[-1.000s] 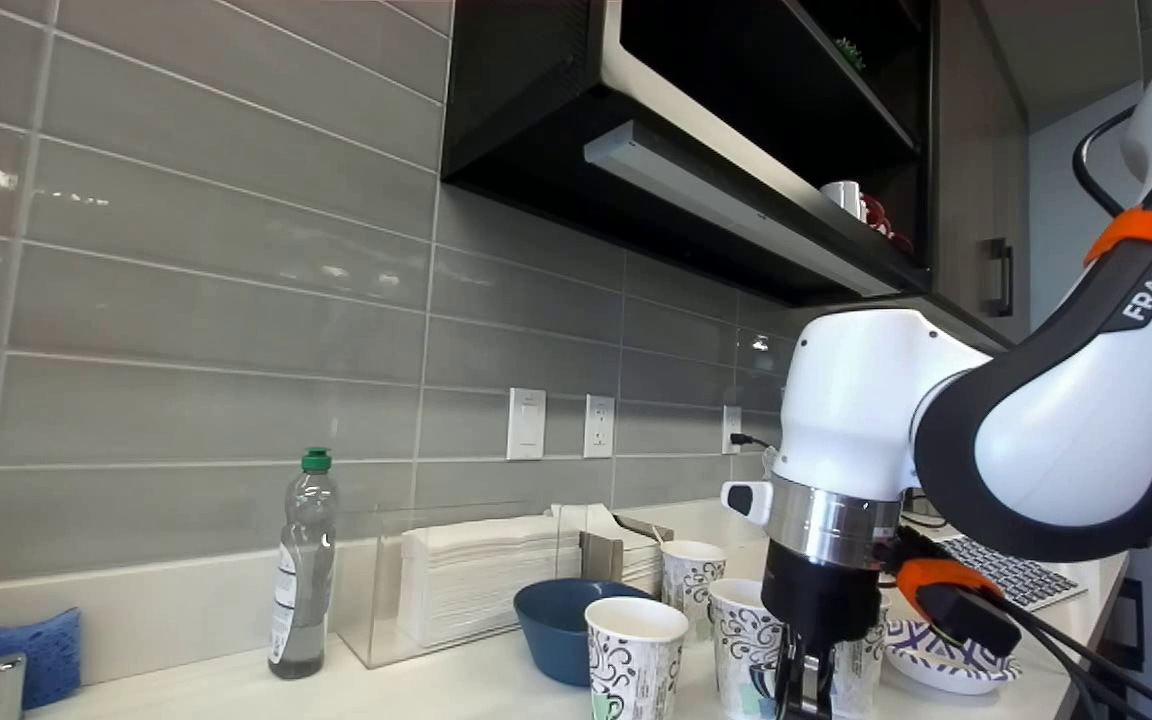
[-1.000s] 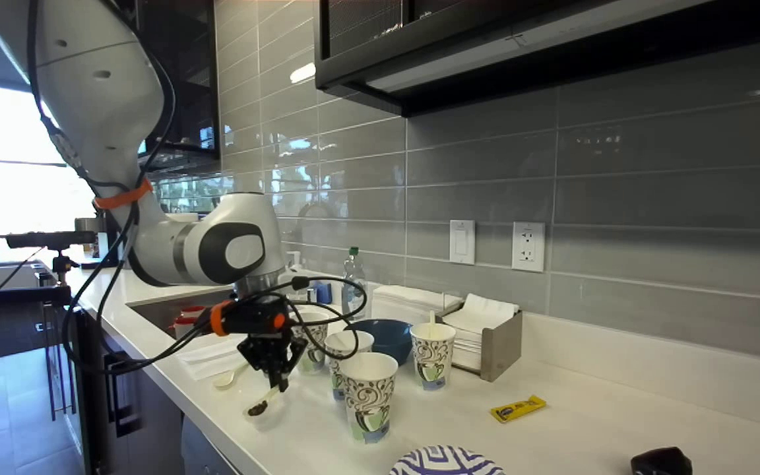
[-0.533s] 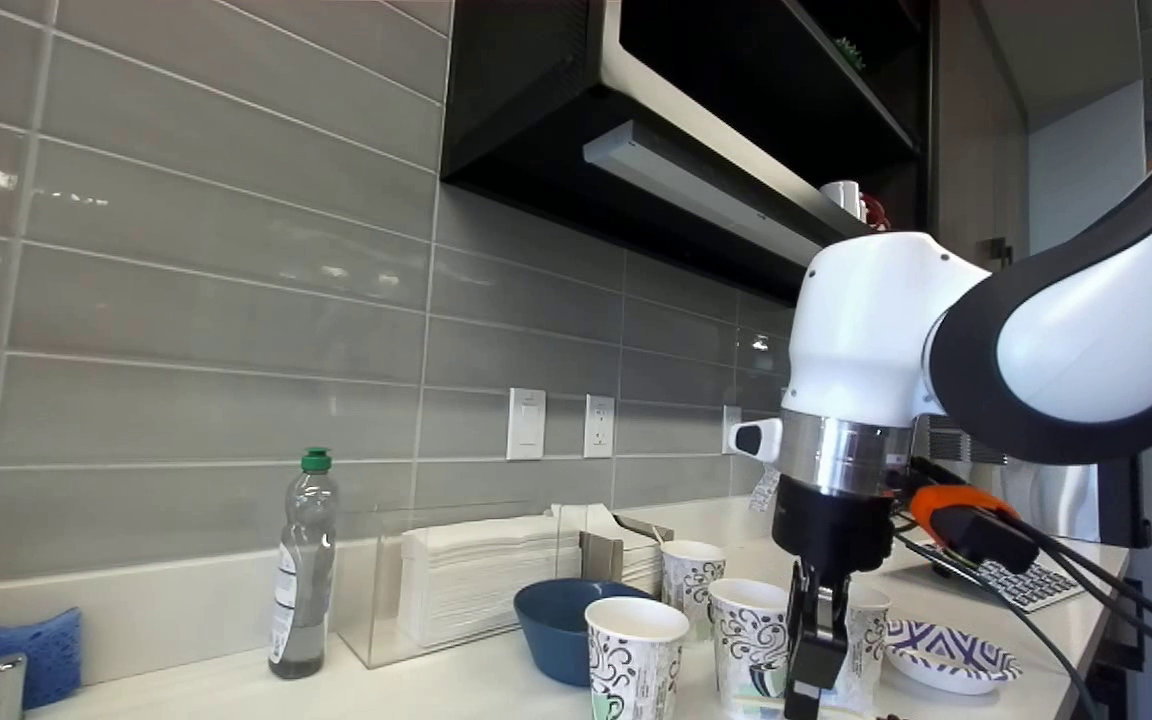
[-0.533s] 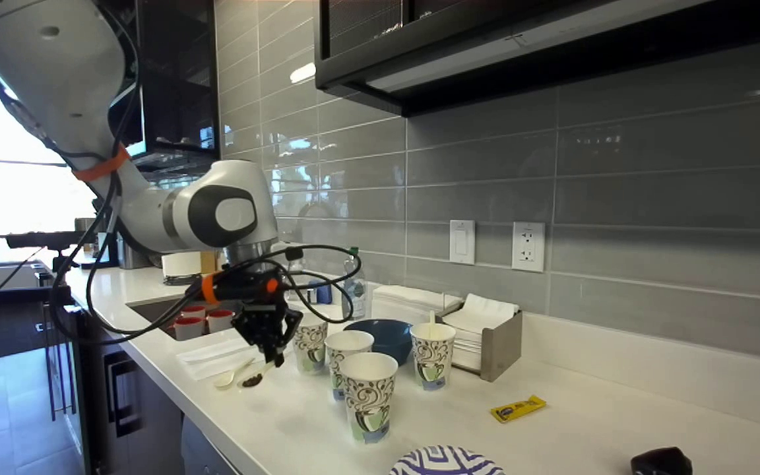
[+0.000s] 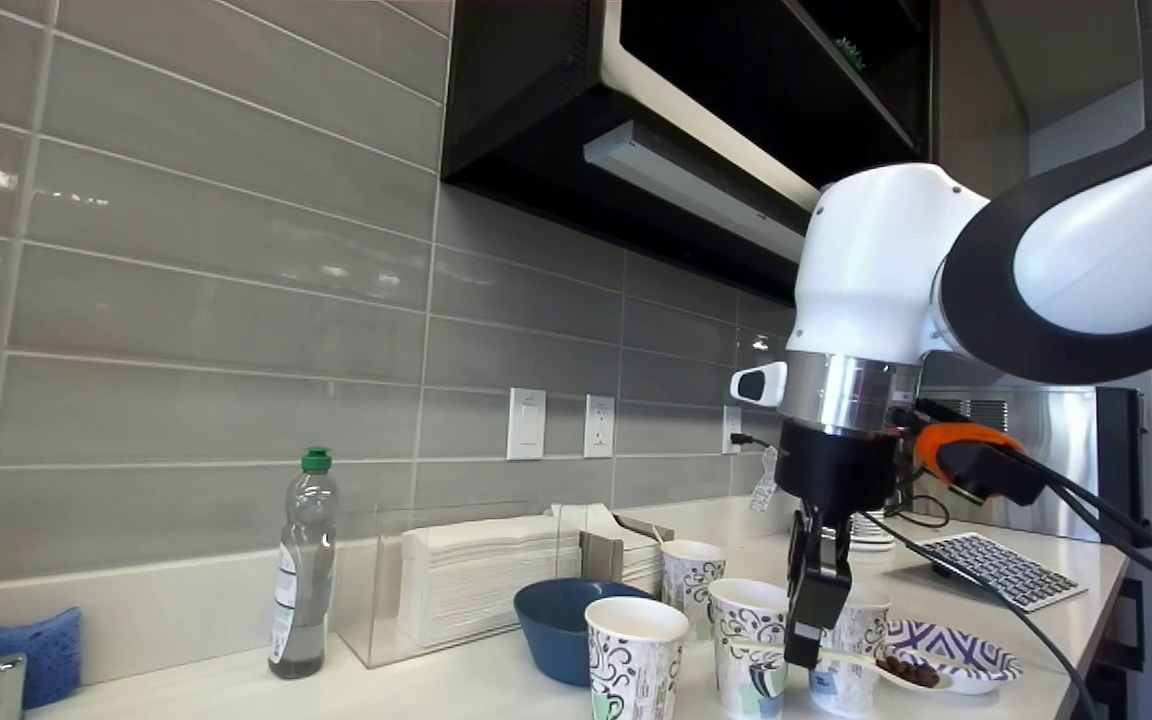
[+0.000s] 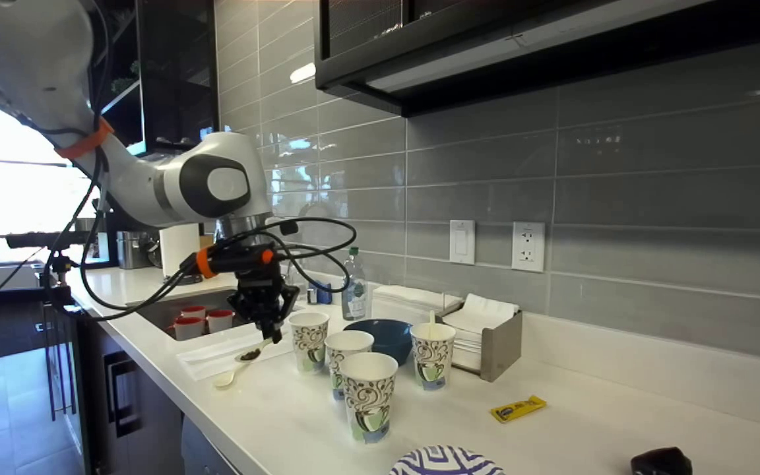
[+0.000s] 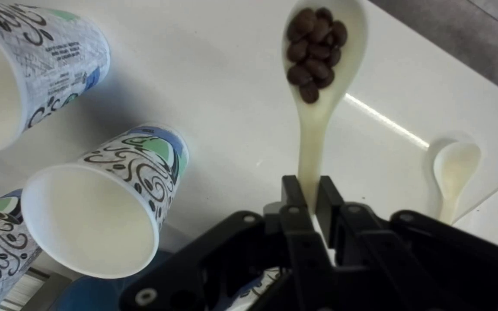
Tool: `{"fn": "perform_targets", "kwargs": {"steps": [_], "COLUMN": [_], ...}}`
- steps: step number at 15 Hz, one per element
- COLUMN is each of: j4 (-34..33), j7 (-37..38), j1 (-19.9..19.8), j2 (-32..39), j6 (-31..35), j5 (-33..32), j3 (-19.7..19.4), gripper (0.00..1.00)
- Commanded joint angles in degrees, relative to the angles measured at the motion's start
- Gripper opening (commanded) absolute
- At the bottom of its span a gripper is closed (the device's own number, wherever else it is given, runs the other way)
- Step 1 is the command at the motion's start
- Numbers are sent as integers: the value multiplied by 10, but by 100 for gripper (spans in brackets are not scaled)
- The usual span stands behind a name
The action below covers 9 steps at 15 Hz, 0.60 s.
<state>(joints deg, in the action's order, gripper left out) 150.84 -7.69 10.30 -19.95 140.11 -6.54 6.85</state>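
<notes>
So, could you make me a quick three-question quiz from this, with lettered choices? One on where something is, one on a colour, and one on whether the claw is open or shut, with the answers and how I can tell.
1. Where are the beans that show?
A. In the sink
B. In a spoon
C. On the keyboard

2. What colour is the cap on the bottle?
A. Green
B. Red
C. White

3. How does the gripper stand?
A. Wide open, holding nothing
B. Shut on a cup
C. Shut on the spoon

Answers:
1. B: the wrist view shows the beans lying in its wide end.
2. A: it looks green in both exterior views.
3. C: the wrist view shows the jaws closed on either side of the spoon.
</notes>
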Motion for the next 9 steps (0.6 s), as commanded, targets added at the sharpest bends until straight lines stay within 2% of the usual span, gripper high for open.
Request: {"fn": "perform_targets", "kwargs": {"steps": [1,6,9], "j4": [-2,-34,-63], "j7": [3,39,43], "j1": [-3,-30,-42], "j2": [-4,-37,-42], "j6": [-6,-70,-82], "j5": [0,-44,-60], "j3": [3,13,8], "gripper": [3,3,3]}}
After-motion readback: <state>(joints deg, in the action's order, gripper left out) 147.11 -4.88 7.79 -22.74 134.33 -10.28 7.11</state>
